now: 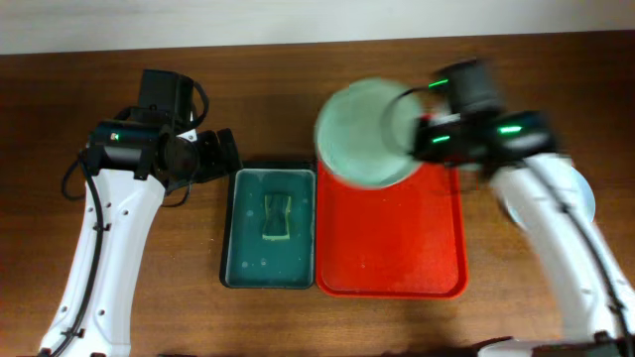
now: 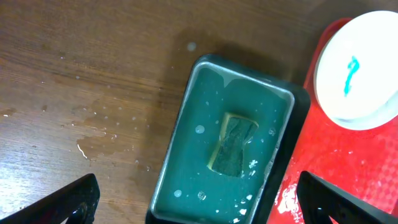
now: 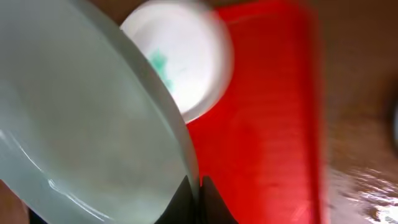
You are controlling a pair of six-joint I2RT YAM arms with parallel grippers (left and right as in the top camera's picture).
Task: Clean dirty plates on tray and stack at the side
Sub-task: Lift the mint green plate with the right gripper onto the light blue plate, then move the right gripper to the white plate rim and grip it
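Note:
My right gripper (image 1: 421, 135) is shut on the rim of the pale green plate (image 1: 365, 133) and holds it tilted above the far end of the red tray (image 1: 392, 248). The pinch shows in the right wrist view (image 3: 194, 186), with the green plate (image 3: 87, 124) filling the left side. The white plate (image 2: 357, 68) lies on the tray with a teal smear at its centre. It also shows in the right wrist view (image 3: 180, 62) and is hidden under the green plate in the overhead view. The pale blue plate (image 1: 587, 203) lies on the table to the right, partly behind my right arm. My left gripper (image 1: 220, 154) is open and empty.
A dark green tray (image 1: 238, 243) holding water and a sponge (image 1: 278, 218) sits just left of the red tray. In the left wrist view my open left fingers (image 2: 202, 205) straddle its near end. Water drops lie on the wood (image 2: 87, 124) to its left.

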